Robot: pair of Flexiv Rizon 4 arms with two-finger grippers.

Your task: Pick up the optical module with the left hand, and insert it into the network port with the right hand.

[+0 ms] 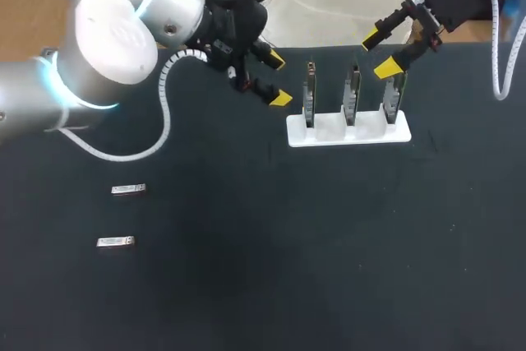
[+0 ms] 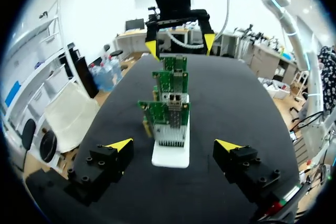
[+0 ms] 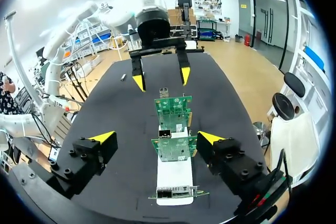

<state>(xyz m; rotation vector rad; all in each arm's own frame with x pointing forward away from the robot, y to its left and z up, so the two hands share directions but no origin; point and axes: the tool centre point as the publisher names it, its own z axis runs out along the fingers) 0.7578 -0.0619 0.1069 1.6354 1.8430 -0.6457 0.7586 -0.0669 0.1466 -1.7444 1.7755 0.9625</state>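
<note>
Two small silver optical modules (image 1: 129, 190) (image 1: 115, 242) lie flat on the black table at the left. A white holder (image 1: 348, 131) at the back right carries three upright green boards with network ports (image 2: 170, 109). My left gripper (image 1: 278, 80) hangs open and empty just left of the holder, facing along the row of boards (image 2: 174, 145). My right gripper (image 1: 379, 53) is open and empty above the holder's right end, with the boards (image 3: 173, 129) just ahead of its fingers (image 3: 156, 137). Each wrist view shows the other arm's gripper beyond the boards.
The table (image 1: 271, 269) is covered in black cloth. The white holder's base (image 3: 174, 174) stretches under my right gripper. One module (image 3: 123, 77) shows far off behind the left gripper in the right wrist view.
</note>
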